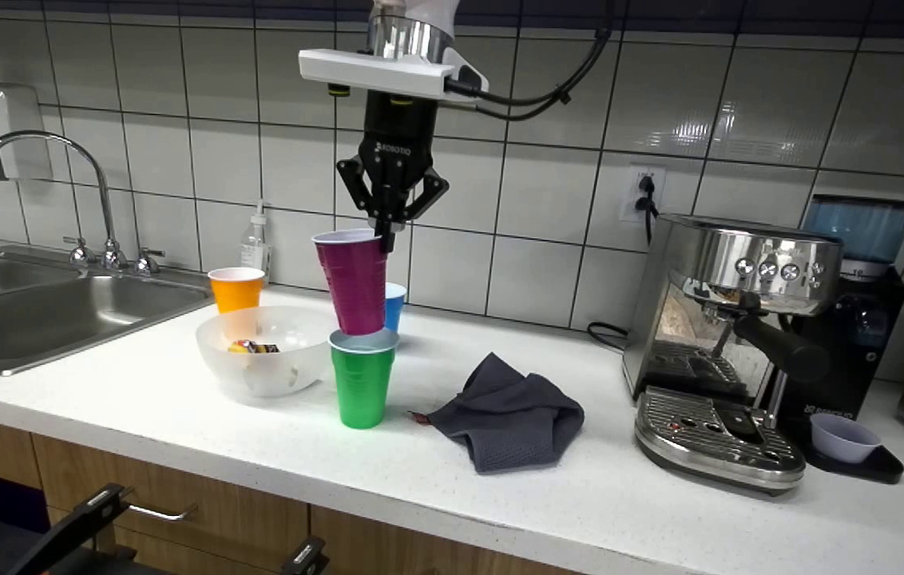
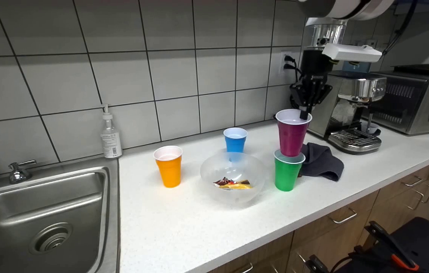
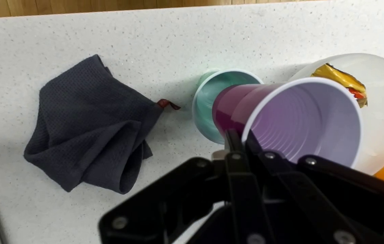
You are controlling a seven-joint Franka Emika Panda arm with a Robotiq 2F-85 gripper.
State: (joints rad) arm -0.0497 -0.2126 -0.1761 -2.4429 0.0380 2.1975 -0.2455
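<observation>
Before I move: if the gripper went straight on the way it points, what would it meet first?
Probably the green cup, by way of the purple cup that the gripper pinches at the rim: its base looks at or just inside the green cup's mouth. Whether the cups touch, I can't tell.

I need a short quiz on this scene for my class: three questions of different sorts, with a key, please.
1. By what part does the hand grip the purple cup?
2. True or false: the cloth lies inside the bowl.
3. Fill in: directly beneath the purple cup stands ___.

Key
1. Its rim.
2. False: the cloth lies on the counter.
3. The green cup.
</observation>
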